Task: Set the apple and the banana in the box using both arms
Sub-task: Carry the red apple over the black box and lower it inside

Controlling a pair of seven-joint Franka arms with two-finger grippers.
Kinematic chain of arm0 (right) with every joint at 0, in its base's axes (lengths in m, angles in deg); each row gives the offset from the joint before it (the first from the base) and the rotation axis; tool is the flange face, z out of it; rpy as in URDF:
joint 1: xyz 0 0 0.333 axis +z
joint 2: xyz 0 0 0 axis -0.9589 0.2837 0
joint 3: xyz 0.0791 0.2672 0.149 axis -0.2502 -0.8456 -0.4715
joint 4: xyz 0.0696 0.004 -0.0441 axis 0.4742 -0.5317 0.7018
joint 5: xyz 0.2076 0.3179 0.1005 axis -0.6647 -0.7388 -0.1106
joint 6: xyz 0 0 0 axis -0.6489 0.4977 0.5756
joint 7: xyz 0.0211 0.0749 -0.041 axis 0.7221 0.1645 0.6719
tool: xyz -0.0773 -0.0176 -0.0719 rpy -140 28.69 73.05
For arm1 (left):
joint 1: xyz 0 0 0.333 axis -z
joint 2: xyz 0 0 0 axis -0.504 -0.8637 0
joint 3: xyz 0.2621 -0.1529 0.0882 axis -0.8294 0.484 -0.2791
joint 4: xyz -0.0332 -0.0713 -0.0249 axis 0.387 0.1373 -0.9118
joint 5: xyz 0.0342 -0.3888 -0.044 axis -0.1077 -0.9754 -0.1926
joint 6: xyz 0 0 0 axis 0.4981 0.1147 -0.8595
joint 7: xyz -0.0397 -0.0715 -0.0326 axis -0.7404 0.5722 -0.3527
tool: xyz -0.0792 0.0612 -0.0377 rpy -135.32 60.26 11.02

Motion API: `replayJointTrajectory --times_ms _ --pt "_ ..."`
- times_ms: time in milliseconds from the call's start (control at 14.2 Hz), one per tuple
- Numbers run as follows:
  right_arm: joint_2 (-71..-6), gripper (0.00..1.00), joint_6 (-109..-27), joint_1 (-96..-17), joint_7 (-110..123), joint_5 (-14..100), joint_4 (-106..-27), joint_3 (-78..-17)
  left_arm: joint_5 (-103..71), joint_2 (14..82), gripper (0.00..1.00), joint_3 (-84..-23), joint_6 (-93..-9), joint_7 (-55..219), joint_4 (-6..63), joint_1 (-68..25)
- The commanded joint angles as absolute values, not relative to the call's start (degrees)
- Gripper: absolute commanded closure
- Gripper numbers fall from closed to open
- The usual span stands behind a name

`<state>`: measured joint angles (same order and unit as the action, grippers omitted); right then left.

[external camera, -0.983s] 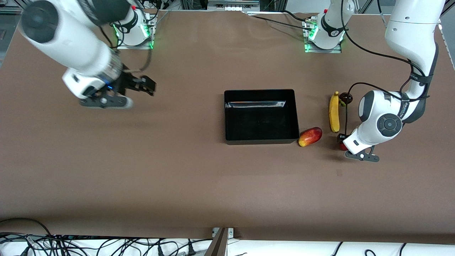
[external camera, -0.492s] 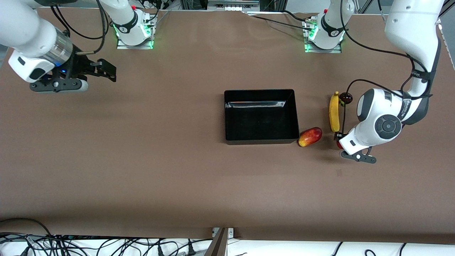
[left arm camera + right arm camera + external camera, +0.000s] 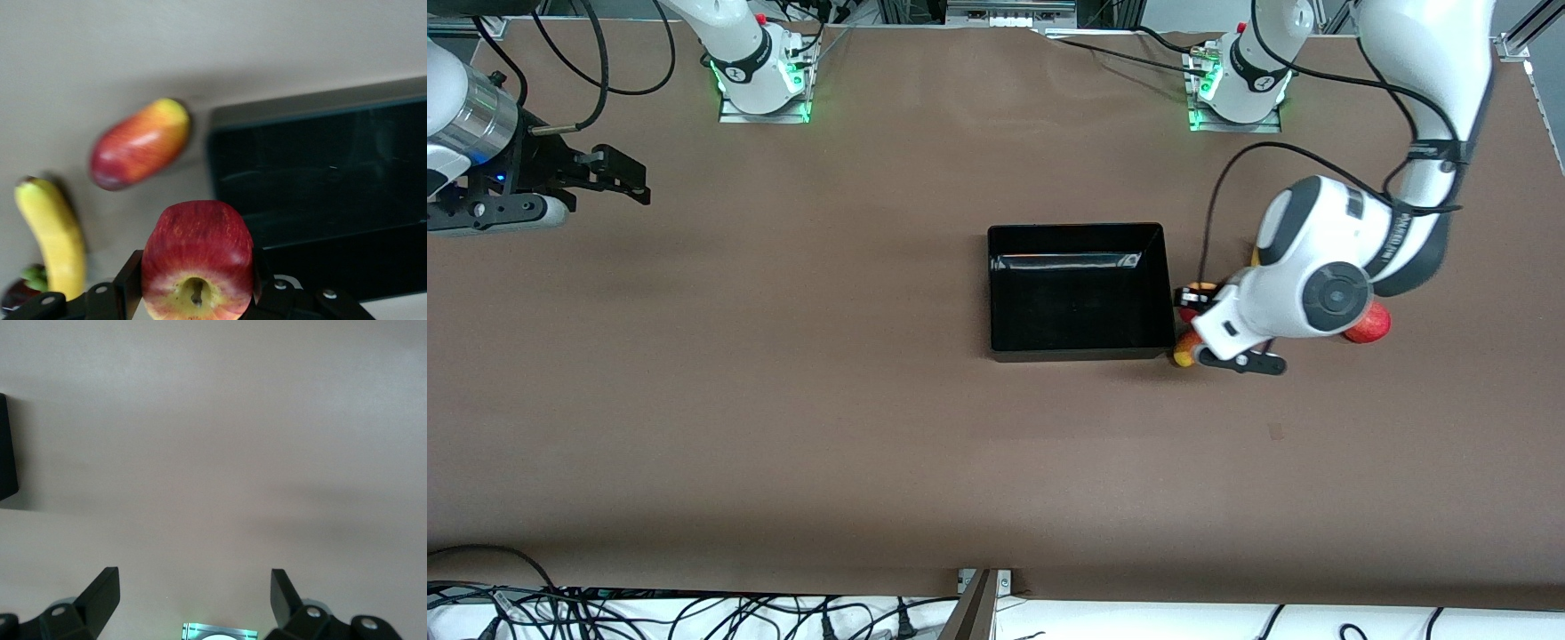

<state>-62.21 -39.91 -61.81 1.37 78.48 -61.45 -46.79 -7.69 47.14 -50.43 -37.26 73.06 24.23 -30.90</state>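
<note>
Surface: brown table [image 3: 783,400], arm bases along its top edge in the front view.
Box: black tray [image 3: 1080,342] on the table, nothing inside.
Left gripper [image 3: 1193,304]: in the air beside the box wall at the left arm's end, fingers clamped on the apple [image 3: 197,260].
Apple: off the table, stem dimple facing the left wrist camera.
Banana [image 3: 55,233]: on the table, near the mango [image 3: 139,145]; mostly hidden by the left arm in the front view.
Mango: on the table just beside the box corner.
Pinkish fruit [image 3: 1369,325]: on the table, partly under the left arm.
Right gripper [image 3: 609,173]: waiting over the right arm's end of the table, fingers [image 3: 100,593] apart, holding nothing.
</note>
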Motion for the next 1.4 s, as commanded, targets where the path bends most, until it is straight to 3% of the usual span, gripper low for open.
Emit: replayJointTrajectory --times_ms 0,211,492,1054,1335 --pt "-63.27 0.0 -39.97 -62.71 1.76 79.6 -61.88 -48.34 -8.74 45.94 0.83 -47.47 -36.89 68.13 24.31 -30.97" --pt "-62.75 0.0 -40.41 -62.79 1.24 79.52 -60.56 -48.16 -8.83 43.82 0.83 -47.11 -39.24 67.95 26.84 -28.96" --pt "-61.52 0.0 -40.06 -62.79 0.89 80.05 -59.42 -48.16 -8.74 43.56 0.84 -47.11 -52.6 65.04 36.07 -25.88" --pt "-61.25 0.0 -40.67 -62.97 0.71 80.13 -59.42 -48.08 -7.86 39.95 0.83 -47.28 -55.52 65.04 36.52 -25.34" --pt "-61.16 0.0 -40.67 -63.06 0.71 80.13 -59.42 -48.08 -7.86 40.13 0.49 -47.46 -55.43 65.04 36.35 -25.52"
